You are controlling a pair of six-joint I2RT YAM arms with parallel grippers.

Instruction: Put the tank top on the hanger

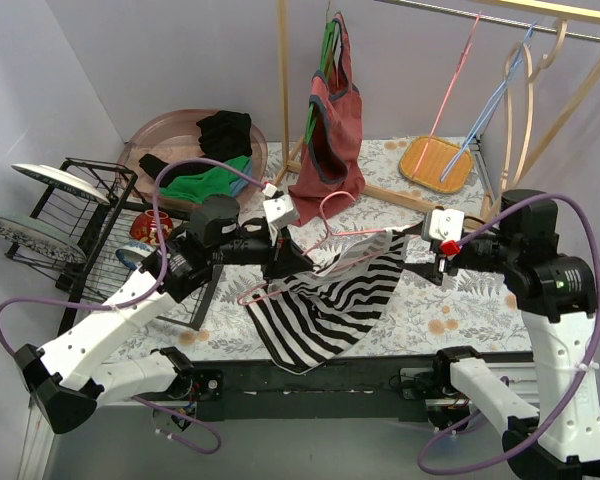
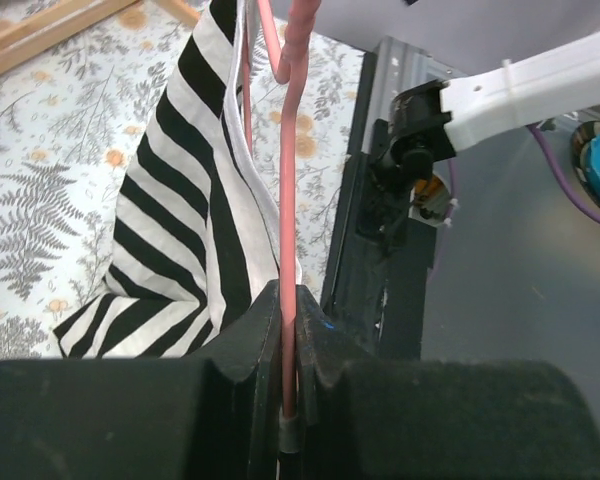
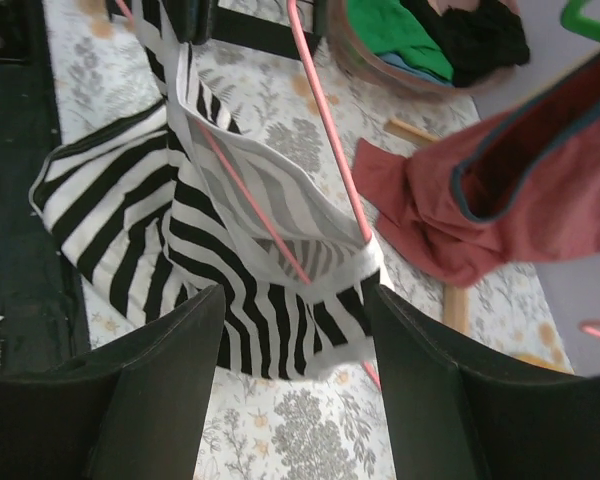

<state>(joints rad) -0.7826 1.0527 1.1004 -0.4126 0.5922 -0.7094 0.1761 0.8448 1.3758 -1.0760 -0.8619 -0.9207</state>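
The black-and-white striped tank top point(image 1: 330, 300) hangs off the pink hanger point(image 1: 327, 222) above the flowered table, its lower part lying on the cloth. My left gripper point(image 1: 280, 268) is shut on the hanger's thin rod point(image 2: 288, 200), with the top point(image 2: 180, 220) draped just left of it. In the right wrist view one arm of the hanger point(image 3: 325, 110) runs inside the top's white-trimmed opening point(image 3: 240, 260). My right gripper point(image 1: 412, 243) is open, its fingers wide apart on either side of the top's edge point(image 3: 295, 295), not touching it.
A dull red tank top point(image 1: 330, 130) hangs on a green hanger from the wooden rack at the back. A pink basin point(image 1: 145, 135) with green and black clothes is at the back left, beside a wire dish rack point(image 1: 90, 210). An orange mat point(image 1: 435, 160) and spare hangers point(image 1: 500, 90) are at the back right.
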